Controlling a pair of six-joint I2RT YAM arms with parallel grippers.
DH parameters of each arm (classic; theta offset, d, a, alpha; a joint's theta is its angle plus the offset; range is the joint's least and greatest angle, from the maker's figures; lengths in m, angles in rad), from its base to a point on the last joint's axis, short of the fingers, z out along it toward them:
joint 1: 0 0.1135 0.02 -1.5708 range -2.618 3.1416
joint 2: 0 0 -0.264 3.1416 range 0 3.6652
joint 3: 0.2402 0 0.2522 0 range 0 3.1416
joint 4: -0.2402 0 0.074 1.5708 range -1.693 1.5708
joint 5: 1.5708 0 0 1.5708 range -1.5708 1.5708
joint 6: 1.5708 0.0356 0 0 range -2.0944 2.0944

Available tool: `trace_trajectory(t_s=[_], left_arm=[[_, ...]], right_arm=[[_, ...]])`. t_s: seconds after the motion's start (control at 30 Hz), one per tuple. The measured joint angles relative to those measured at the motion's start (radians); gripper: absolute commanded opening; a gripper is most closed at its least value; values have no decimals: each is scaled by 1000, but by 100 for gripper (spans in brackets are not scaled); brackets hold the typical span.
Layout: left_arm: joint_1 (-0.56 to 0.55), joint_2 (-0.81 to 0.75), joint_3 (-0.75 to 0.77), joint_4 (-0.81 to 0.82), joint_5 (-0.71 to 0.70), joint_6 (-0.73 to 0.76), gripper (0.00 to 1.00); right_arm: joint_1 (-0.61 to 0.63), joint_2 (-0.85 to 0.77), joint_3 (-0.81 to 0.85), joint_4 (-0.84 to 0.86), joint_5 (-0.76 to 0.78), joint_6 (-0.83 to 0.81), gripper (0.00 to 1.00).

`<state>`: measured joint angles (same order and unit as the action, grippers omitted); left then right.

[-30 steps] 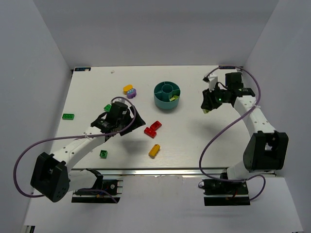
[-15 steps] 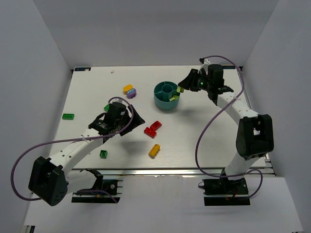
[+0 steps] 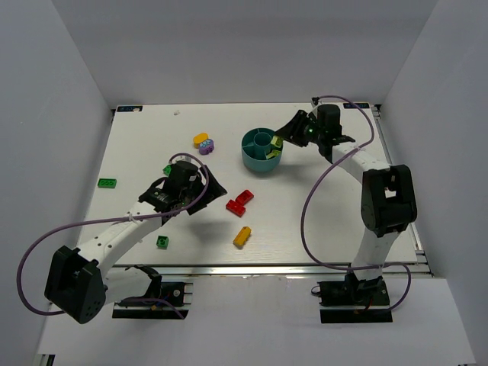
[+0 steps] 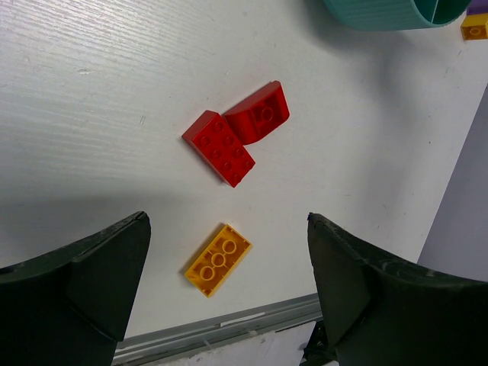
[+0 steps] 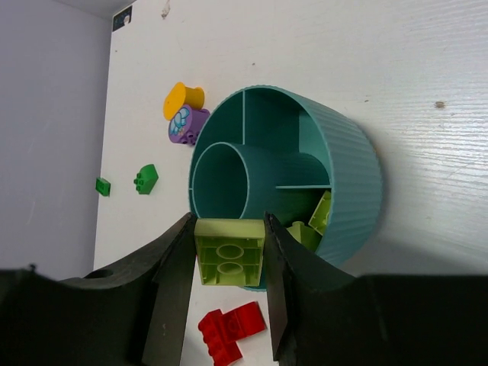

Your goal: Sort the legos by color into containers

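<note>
My right gripper (image 5: 229, 255) is shut on a lime green lego (image 5: 229, 245), held over the near rim of the round teal dish (image 5: 358, 175). One wedge compartment holds other lime green legos (image 5: 313, 225). In the top view the right gripper (image 3: 282, 142) hangs at the dish's (image 3: 252, 158) right side. The left gripper (image 4: 227, 221) is open and empty above the table. Below it lie two red legos (image 4: 236, 137) touching each other and a yellow-orange lego (image 4: 219, 259).
Left of the dish sit a yellow piece (image 3: 200, 139) and a purple piece (image 3: 207, 147). Green legos lie at the left (image 3: 107, 183), beside the left arm (image 3: 168, 169) and near the front edge (image 3: 163, 242). The metal table rail (image 4: 221, 328) runs close to the yellow-orange lego.
The right arm swung left from the table's right side to the teal dish, carrying the lime green lego. The left arm has barely moved.
</note>
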<state>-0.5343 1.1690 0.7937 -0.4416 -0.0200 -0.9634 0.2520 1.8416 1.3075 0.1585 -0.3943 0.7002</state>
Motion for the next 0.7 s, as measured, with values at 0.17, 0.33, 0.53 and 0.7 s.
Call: trace_trajectory(t_s=[0.17, 0.33, 0.53, 0.7], left_arm=[[0, 0, 0, -3, 0, 0, 93], [0, 5, 0, -3, 0, 2, 93], [0, 22, 13, -4, 1, 17, 92], [0, 22, 13, 19, 30, 44, 86]], right_arm=[[4, 20, 0, 8, 6, -3, 35], [8, 27, 0, 39, 6, -18, 57], [12, 32, 0, 58, 0, -42, 66], [12, 32, 0, 58, -13, -87, 67]])
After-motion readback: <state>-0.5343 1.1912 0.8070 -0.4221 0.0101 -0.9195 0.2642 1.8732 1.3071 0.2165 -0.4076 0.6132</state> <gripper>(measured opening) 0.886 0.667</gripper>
